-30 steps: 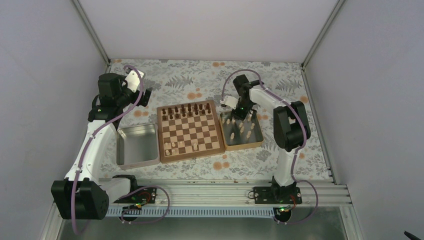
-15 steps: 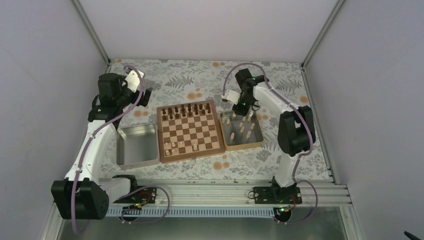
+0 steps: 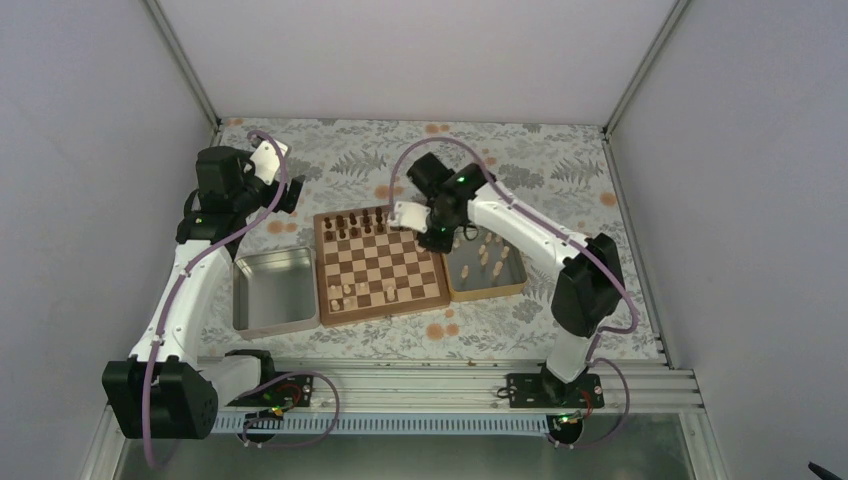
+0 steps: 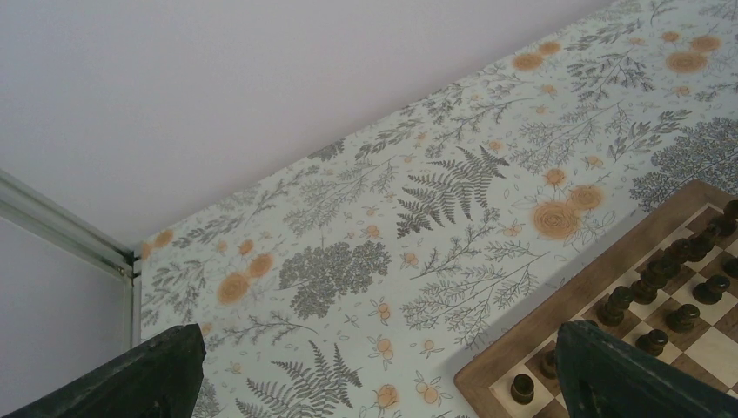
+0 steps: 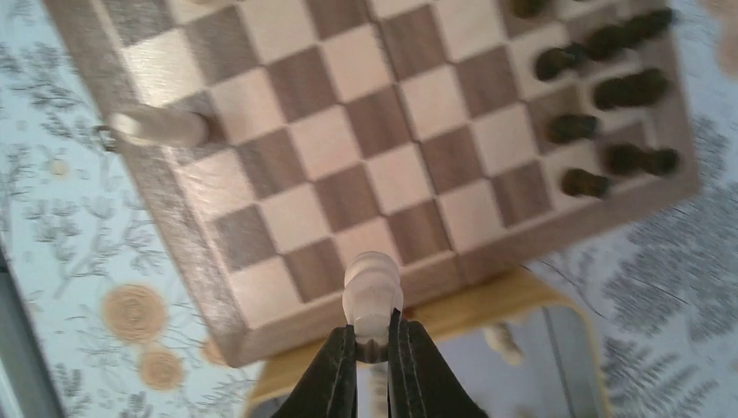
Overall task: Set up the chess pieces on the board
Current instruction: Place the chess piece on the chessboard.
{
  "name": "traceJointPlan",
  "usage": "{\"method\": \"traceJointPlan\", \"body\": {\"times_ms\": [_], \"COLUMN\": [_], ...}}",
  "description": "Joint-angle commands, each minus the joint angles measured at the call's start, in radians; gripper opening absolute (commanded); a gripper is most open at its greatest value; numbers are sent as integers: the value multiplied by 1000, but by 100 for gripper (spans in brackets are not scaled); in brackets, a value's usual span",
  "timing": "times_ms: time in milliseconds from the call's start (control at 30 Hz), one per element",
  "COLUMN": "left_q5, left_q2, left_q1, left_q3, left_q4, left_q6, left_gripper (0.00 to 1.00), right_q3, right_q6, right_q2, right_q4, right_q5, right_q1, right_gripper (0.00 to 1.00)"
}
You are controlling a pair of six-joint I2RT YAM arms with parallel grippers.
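One pale chess piece (image 5: 372, 292) is pinched by its head in our right gripper (image 5: 372, 341), lower centre, over the edge of the board (image 5: 348, 165). We should seat it upright and centred. Meanwhile our left gripper (image 4: 380, 335) gapes idle.

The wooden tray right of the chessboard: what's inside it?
Several pale chess pieces are scattered on its dark floor. The right arm reaches across the far edge of the tray, so anything beneath it there is hidden.
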Motion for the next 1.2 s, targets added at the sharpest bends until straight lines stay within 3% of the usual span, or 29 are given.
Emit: {"method": "traceJointPlan", "body": {"times_ms": [0,600,1167], "left_q5": [24,24,26], "left_q2": [-4,-7,-3], "left_q1": [5,5,5], "left_q3": [10,2,2], "left_q4": [-7,-5,-7], "left_q6": [8,11,10], "left_gripper": [100,100,100], "right_q3": [-43,-148,-176], "right_q6": [61,70,77], "right_q2": [14,95,97], "right_q4": [-7,57,65], "right_q5": [4,-35,-5], "right_q1": [84,191,209], "right_gripper": [4,4,4]}}
